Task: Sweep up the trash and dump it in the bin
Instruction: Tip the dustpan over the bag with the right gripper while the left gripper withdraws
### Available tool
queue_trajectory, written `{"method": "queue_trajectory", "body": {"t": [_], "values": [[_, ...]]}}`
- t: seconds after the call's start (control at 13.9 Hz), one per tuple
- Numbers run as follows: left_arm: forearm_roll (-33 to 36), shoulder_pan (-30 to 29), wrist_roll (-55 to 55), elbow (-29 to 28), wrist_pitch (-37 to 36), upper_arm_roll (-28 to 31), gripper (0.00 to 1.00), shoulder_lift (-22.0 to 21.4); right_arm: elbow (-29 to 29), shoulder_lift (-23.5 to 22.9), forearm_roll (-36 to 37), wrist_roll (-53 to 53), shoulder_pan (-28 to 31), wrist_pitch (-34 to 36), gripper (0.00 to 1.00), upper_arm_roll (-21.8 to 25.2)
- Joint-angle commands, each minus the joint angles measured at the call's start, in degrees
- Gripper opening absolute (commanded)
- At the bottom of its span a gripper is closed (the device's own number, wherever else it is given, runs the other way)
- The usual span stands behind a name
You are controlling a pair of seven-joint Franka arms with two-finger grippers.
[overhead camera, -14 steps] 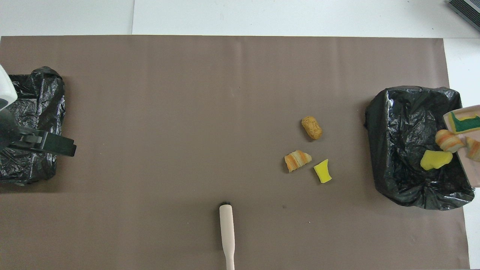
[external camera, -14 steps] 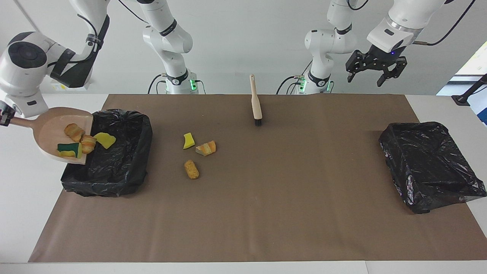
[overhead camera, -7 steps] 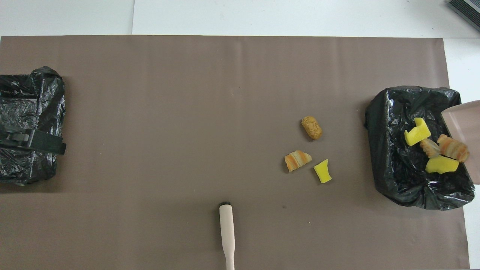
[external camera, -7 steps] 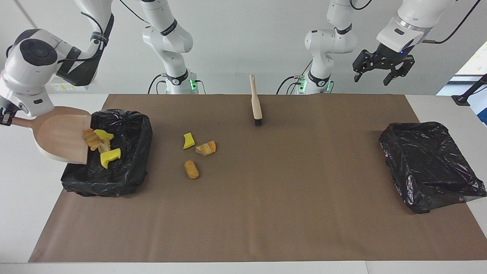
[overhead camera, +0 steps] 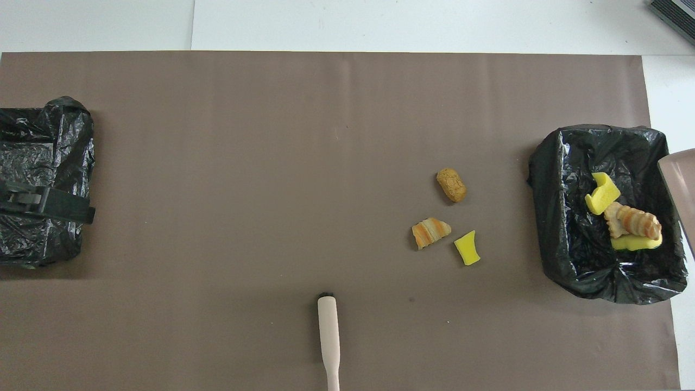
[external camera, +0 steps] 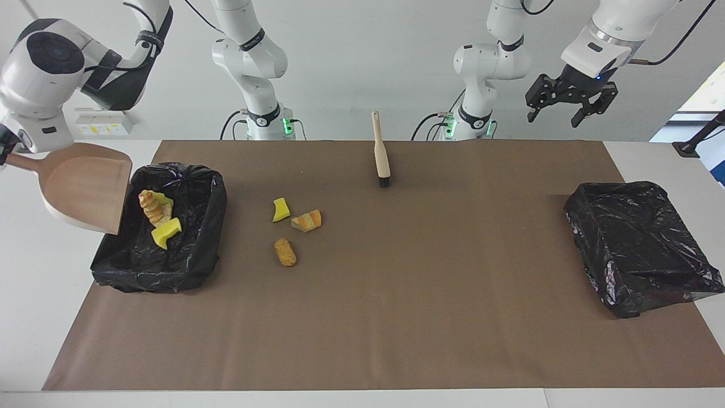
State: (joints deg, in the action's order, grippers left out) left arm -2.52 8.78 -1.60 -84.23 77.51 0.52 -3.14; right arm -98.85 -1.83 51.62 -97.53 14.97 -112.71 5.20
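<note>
My right gripper (external camera: 4,154), mostly cut off at the view's edge, is shut on the handle of the pale pink dustpan (external camera: 85,187). The pan hangs tilted and empty, its mouth over the rim of the black-lined bin (external camera: 187,266) at the right arm's end. Trash lies in that bin (overhead camera: 548,179): yellow sponge pieces (external camera: 165,232) and striped bread pieces (external camera: 154,207). On the mat lie a yellow sponge bit (external camera: 280,209), a striped croissant piece (external camera: 307,220) and a golden-brown bread piece (external camera: 285,252). My left gripper (external camera: 568,105) waits open, high over the left arm's end.
The beige-handled brush (external camera: 380,150) lies on the brown mat close to the robots, bristles pointing away from them. A second black-lined bin (external camera: 640,249) sits at the left arm's end. The dustpan's edge (overhead camera: 678,179) shows beside the first bin.
The dustpan tipped further and rose, and the pieces on it slid off into the bin. My left gripper shifted a little sideways and stayed open.
</note>
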Motion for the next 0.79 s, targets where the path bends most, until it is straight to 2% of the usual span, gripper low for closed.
{"method": "queue_trajectory", "body": {"t": [0.0,0.22,0.29,0.43,0.72], "values": [[1.02,-0.25,-0.42,-0.58,-0.69,-0.26,1.00,-0.90,0.05,3.14,-3.80,7.76,-0.73,6.52,0.00,-3.51],[1.02,-0.25,-0.33,-0.58,-0.69,-0.34,1.00,-0.90,1.55,3.06,-5.30,22.77,-0.73,13.91,0.00,-9.84],[1.02,-0.25,-0.33,-0.58,-0.69,-0.34,1.00,-0.90,1.55,3.06,-7.83,26.65,-0.64,15.06,0.00,-11.34],[1.02,-0.25,-0.33,-0.58,-0.69,-0.34,1.00,-0.90,1.47,3.06,-14.94,33.76,-0.99,15.33,0.00,-11.97],[1.02,-0.25,-0.42,-0.58,-0.69,-0.26,1.00,-0.90,1.55,1.84,-21.63,55.28,-8.36,19.28,0.00,-12.24]]}}
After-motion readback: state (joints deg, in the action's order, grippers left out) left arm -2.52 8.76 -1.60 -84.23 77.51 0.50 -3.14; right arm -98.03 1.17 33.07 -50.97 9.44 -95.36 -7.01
